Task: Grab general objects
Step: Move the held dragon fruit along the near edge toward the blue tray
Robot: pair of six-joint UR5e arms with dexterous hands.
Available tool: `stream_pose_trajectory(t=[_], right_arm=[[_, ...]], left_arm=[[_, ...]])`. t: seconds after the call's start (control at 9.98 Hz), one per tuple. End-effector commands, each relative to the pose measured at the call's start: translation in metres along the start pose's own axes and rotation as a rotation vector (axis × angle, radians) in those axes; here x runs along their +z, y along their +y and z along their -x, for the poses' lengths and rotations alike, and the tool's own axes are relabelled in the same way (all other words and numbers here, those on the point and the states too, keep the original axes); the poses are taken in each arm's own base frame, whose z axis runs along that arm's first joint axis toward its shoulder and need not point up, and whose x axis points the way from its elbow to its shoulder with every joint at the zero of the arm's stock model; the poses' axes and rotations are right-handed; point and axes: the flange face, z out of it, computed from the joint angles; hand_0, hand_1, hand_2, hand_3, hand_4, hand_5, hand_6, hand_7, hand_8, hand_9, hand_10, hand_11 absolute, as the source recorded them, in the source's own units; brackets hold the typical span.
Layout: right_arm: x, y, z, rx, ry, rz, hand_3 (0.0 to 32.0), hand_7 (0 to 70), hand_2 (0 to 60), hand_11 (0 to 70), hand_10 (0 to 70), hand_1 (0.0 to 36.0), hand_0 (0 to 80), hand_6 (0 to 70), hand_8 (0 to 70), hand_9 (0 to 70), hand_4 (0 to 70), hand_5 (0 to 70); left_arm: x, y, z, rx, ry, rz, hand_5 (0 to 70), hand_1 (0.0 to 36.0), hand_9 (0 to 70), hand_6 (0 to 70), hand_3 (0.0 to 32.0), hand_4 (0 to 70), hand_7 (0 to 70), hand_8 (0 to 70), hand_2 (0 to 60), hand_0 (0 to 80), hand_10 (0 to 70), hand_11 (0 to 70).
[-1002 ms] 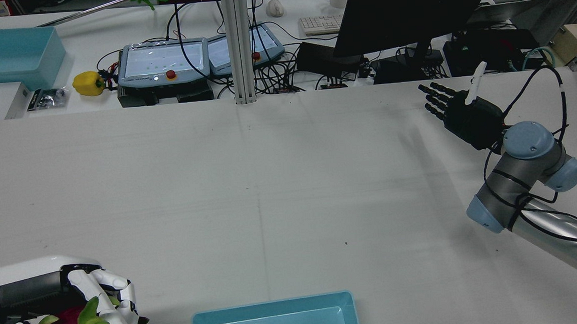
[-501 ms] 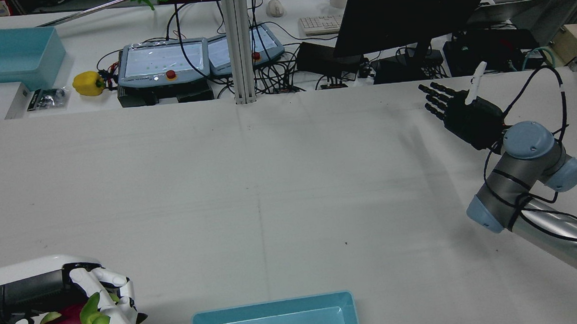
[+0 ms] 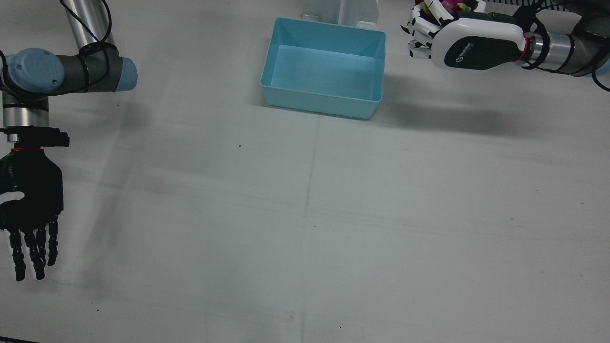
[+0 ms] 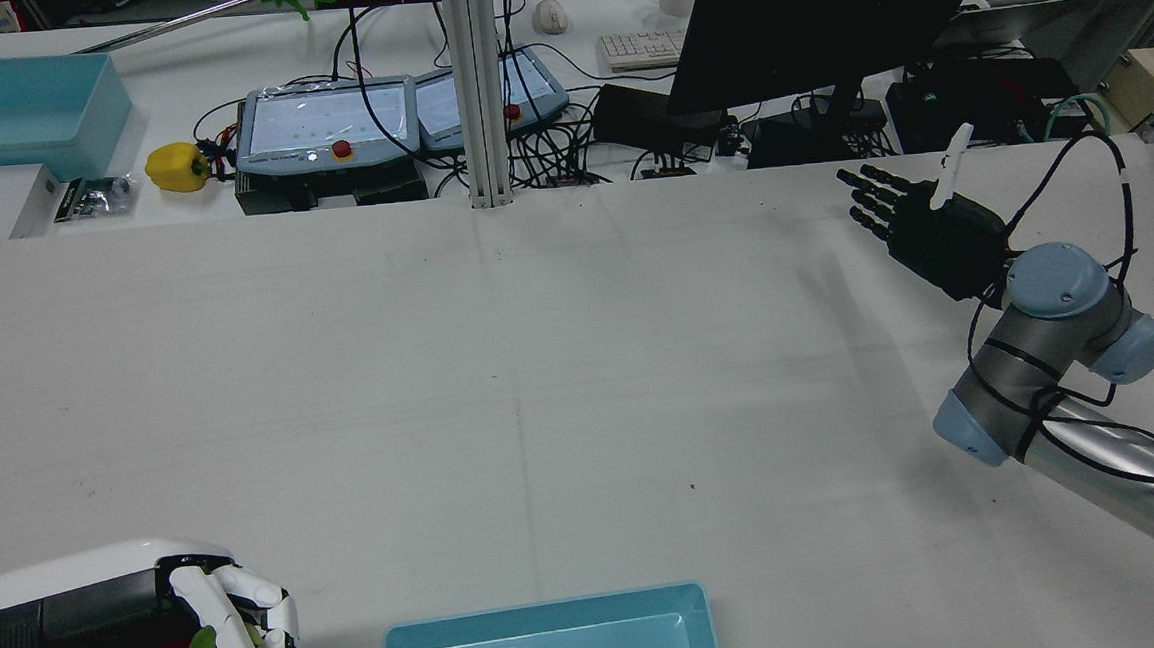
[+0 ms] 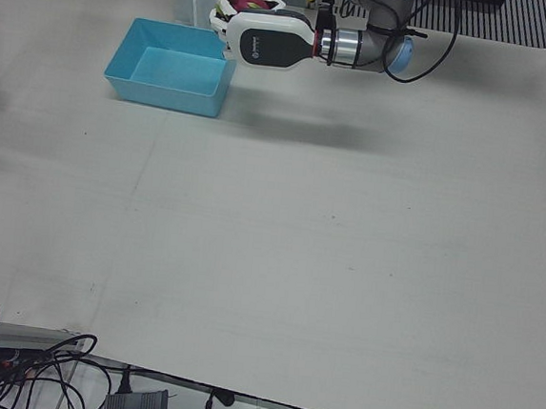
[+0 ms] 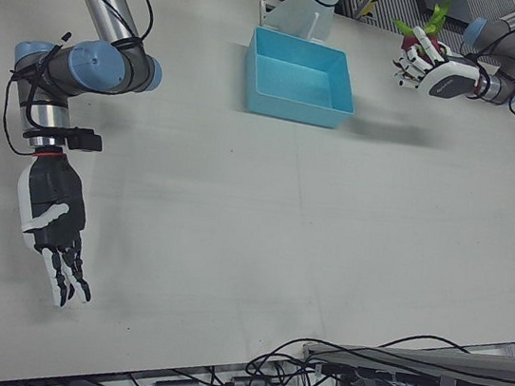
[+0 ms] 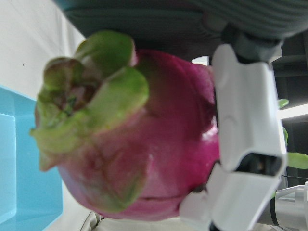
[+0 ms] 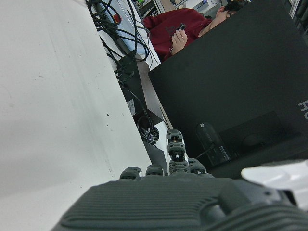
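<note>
Wrapping its white fingers (image 7: 245,120) around a dragon fruit (image 7: 130,130), the left hand (image 3: 469,45) holds it off the table (image 3: 305,214) at the robot-side edge, just beside the blue bin (image 3: 325,66). The fruit sits in the palm with its green leafy end toward the bin. The right hand (image 3: 29,209), black, hangs over the opposite end of the table, fingers spread and straight, holding nothing.
</note>
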Motion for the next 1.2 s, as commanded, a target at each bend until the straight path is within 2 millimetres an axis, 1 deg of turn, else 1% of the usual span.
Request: stream_pose_trajectory(t=[0.0,0.1,0.2,0.3,0.4,0.5,0.6,0.8,0.9,1.0,1.1], right_arm=[[0.0,0.001,0.0,0.0,0.001,0.001,0.0,0.0,0.0,0.0,0.0,0.0,0.0,0.0,0.0,0.0,0.0,0.0],[0.0,0.001,0.0,0.0,0.001,0.001,0.0,0.0,0.0,0.0,0.0,0.0,0.0,0.0,0.0,0.0,0.0,0.0],[0.0,0.001,0.0,0.0,0.0,0.002,0.0,0.0,0.0,0.0,0.0,0.0,0.0,0.0,0.0,0.0,0.0,0.0],[0.0,0.001,0.0,0.0,0.001,0.001,0.0,0.0,0.0,0.0,0.0,0.0,0.0,0.0,0.0,0.0,0.0,0.0],[0.0,0.001,0.0,0.0,0.001,0.001,0.0,0.0,0.0,0.0,0.0,0.0,0.0,0.0,0.0,0.0,0.0,0.0],[0.0,0.001,0.0,0.0,0.001,0.001,0.0,0.0,0.0,0.0,0.0,0.0,0.0,0.0,0.0,0.0,0.0,0.0],[0.0,0.001,0.0,0.0,0.001,0.001,0.0,0.0,0.0,0.0,0.0,0.0,0.0,0.0,0.0,0.0,0.0,0.0],[0.0,0.001,0.0,0.0,0.001,0.001,0.0,0.0,0.0,0.0,0.0,0.0,0.0,0.0,0.0,0.0,0.0,0.0],[0.0,0.001,0.0,0.0,0.001,0.001,0.0,0.0,0.0,0.0,0.0,0.0,0.0,0.0,0.0,0.0,0.0,0.0],[0.0,0.0,0.0,0.0,-0.001,0.001,0.0,0.0,0.0,0.0,0.0,0.0,0.0,0.0,0.0,0.0,0.0,0.0],[0.0,0.0,0.0,0.0,0.0,0.0,0.0,0.0,0.0,0.0,0.0,0.0,0.0,0.0,0.0,0.0,0.0,0.0]], left_arm=[[0.007,0.004,-0.001,0.009,0.076,0.024,70.0,36.0,60.0,67.6,0.0,70.0,70.0,57.3,60.0,80.0,70.0,70.0],[0.011,0.007,0.013,0.01,0.099,0.02,70.0,36.0,60.0,68.2,0.0,70.0,70.0,57.3,60.0,80.0,70.0,70.0],[0.014,0.009,0.017,0.026,0.113,0.014,70.0,36.0,59.6,68.6,0.0,70.0,70.0,57.1,60.0,80.0,70.0,70.0],[0.014,0.013,0.015,0.032,0.12,0.017,70.0,36.0,59.0,68.0,0.0,70.0,70.0,56.6,60.0,80.0,70.0,70.0],[0.014,0.018,0.021,0.027,0.118,0.022,70.0,36.0,59.6,69.6,0.0,70.0,70.0,57.1,60.0,80.0,70.0,70.0],[0.022,0.023,0.035,0.001,0.129,0.025,70.0,36.0,60.1,70.0,0.0,70.0,70.0,57.7,60.0,80.0,70.0,70.0],[0.033,0.035,0.049,-0.039,0.126,0.051,70.0,36.0,61.0,70.0,0.0,70.0,70.0,58.6,60.0,80.0,70.0,70.0],[0.041,0.044,0.067,-0.075,0.106,0.065,70.0,36.0,62.5,70.0,0.0,70.0,70.0,59.8,60.0,80.0,70.0,70.0],[0.047,0.052,0.08,-0.102,0.097,0.078,70.0,36.0,62.1,70.0,0.0,70.0,70.0,59.6,60.0,80.0,70.0,70.0],[0.055,0.063,0.087,-0.121,0.117,0.088,70.0,36.0,61.5,70.0,0.0,70.0,70.0,59.0,60.0,80.0,70.0,70.0],[0.059,0.07,0.095,-0.127,0.122,0.091,70.0,36.0,60.9,70.0,0.0,70.0,70.0,58.4,60.0,80.0,70.0,70.0]])
